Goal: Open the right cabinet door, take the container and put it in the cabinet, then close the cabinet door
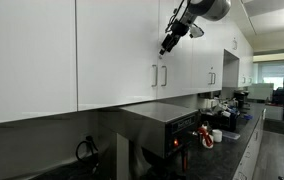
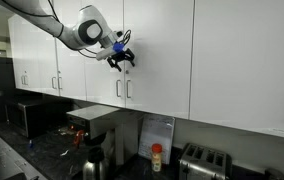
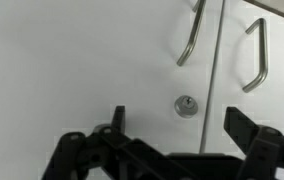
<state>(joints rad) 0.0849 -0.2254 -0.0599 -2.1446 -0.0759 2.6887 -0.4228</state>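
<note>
The right cabinet door (image 2: 158, 50) is a glossy white wall door, shut, with a slim bar handle (image 2: 128, 89) near its left edge. It also shows in an exterior view (image 1: 182, 80). My gripper (image 2: 120, 58) is open and empty, close to the door fronts just above the two handles, near the seam; it also shows in an exterior view (image 1: 170, 45). In the wrist view my open fingers (image 3: 177, 125) frame a small round lock (image 3: 185, 105), with two bar handles (image 3: 189, 35) (image 3: 254, 55) on either side of the seam. The container (image 2: 157, 157), a small jar, stands on the counter below. The cabinet's inside is hidden.
A matching white door (image 2: 90, 50) hangs beside the right door, also shut. On the counter stand a toaster (image 2: 200, 160), a steel coffee machine (image 2: 92, 125) and a steel jug (image 2: 92, 162). A steel appliance (image 1: 162, 125) sits under the cabinets, with more machines (image 1: 227, 105) further along.
</note>
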